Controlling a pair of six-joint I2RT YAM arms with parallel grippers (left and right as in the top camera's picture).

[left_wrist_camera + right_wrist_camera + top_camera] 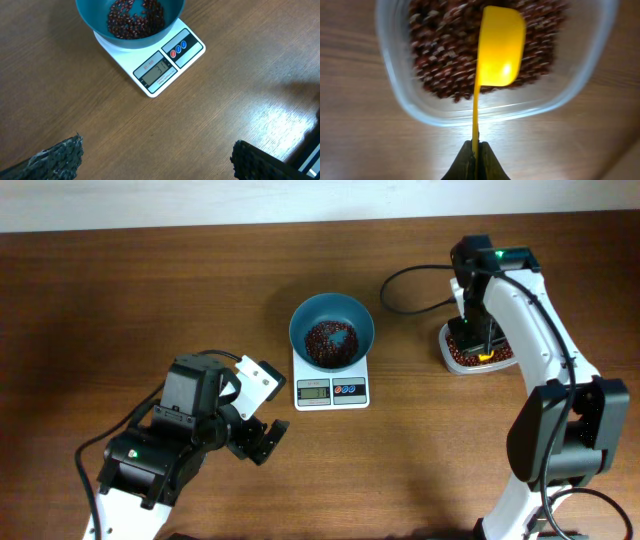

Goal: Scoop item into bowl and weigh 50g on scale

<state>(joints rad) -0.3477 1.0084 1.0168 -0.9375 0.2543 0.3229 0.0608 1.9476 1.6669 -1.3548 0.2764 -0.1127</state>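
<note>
The teal-blue bowl [332, 330] stands on the white scale [332, 388] at mid table and holds a layer of red-brown beans [330, 342]. In the left wrist view the bowl [131, 25] and the scale [160, 70] lie ahead, the display lit. My right gripper [476, 155] is shut on the handle of a yellow scoop [497, 47], its cup above the beans [440, 55] in the clear tub [400, 90]. In the overhead view that gripper [480, 345] hangs over the tub [450, 352]. My left gripper [157, 157] is open and empty, well above the table [262, 435].
A black cable [405, 280] loops in the air right of the bowl, from the right arm. The right arm's base [560, 430] stands at the right front. The left arm's body [160, 445] fills the left front.
</note>
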